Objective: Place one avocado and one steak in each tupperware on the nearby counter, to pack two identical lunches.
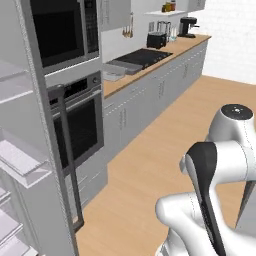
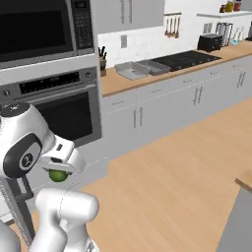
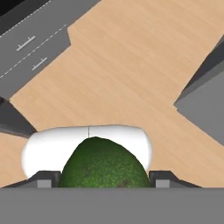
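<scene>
1. Claw [image 3: 103, 179]: two small dark finger tips [image 3: 43, 179] stand wide apart, clamped on either side of a round green avocado with a pebbled, mottled skin [image 3: 103, 165]. In the hand view the fruit fills the space between the tips at 6 o'clock, against a smooth white rounded part of the robot behind it.
2. Right base view: the same avocado [image 2: 58, 175] shows as a small green ball under the white hand, at about 8 o'clock, held over the floor in front of the oven.
3. Two light-grey shallow rectangular tupperware bins with thick rims [image 2: 131, 71] sit side by side on the long light-brown wood-grain tabletop [image 2: 118, 81], just left of the flat black stovetop [image 2: 184, 59]. Left base view: the bins [image 1: 123, 67] lie at about 12 o'clock, well apart from the arm. Whether anything lies in them cannot be told.
4. Around: dark knife block [image 2: 102, 61] at the tabletop's left end, next to the oven column; black toaster [image 2: 210, 42] beyond the stovetop; dark coffee machine [image 1: 188, 27] at the far end; utensils hang on the white tiled wall [image 2: 172, 27].
5. Grey drawer and door fronts with slim bar handles [image 2: 138, 118] run below the tabletop.
6. Built-in steel oven with dark glass door [image 2: 64, 110] and a microwave above it [image 2: 39, 27] stand between arm and tabletop, at 10 o'clock.
7. Left base view, 9 o'clock: an open fridge with pale translucent shelves [image 1: 20, 160].
8. Floor: pale wood planks [image 2: 172, 167], smooth.
</scene>
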